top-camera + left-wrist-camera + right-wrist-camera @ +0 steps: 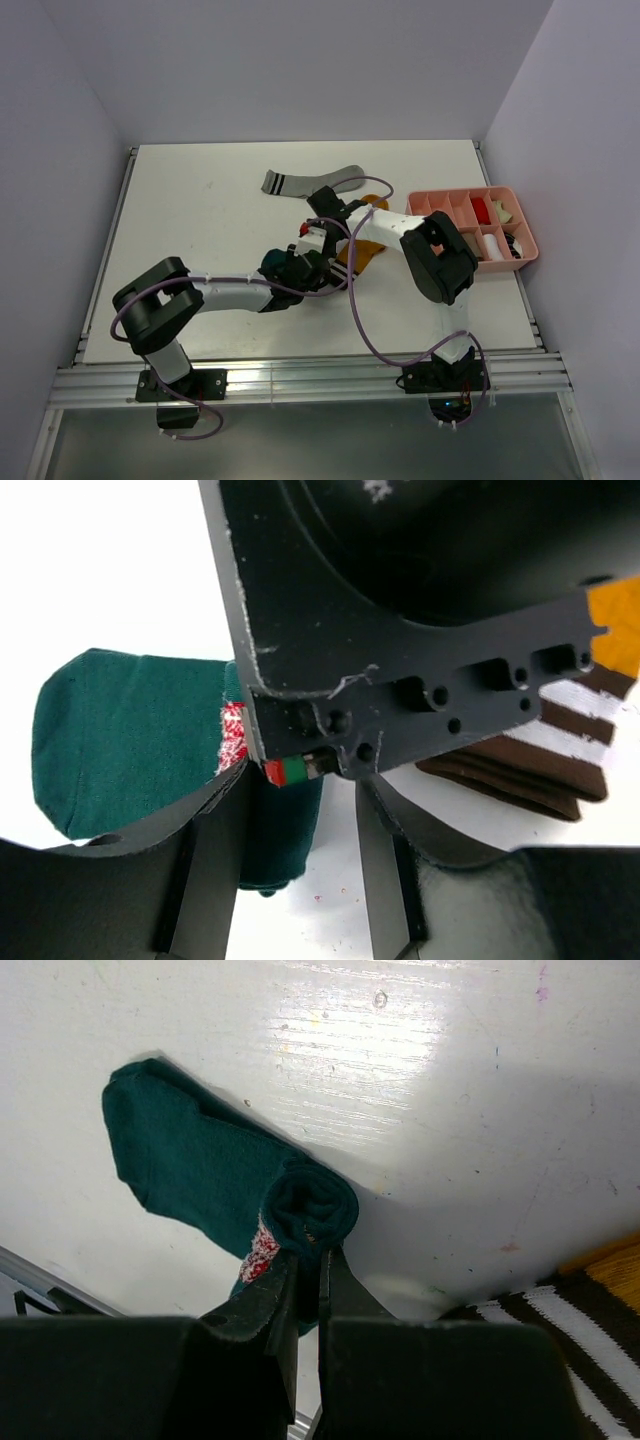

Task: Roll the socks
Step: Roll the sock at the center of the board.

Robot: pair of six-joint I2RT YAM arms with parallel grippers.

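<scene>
Teal sock [190,1160], partly rolled, lies on the tabletop [450,1110] left of the pink tray [455,193]. Right pincer [312,1255] is closed on its rolled end (a tight pinch). Left pincer [300,815] stands open beside it. Mustard sock [615,620] lies nearer the tray.

Pink divided tray [450,195] — small bundles [481,210] inside — on white table [200,210].
</scene>
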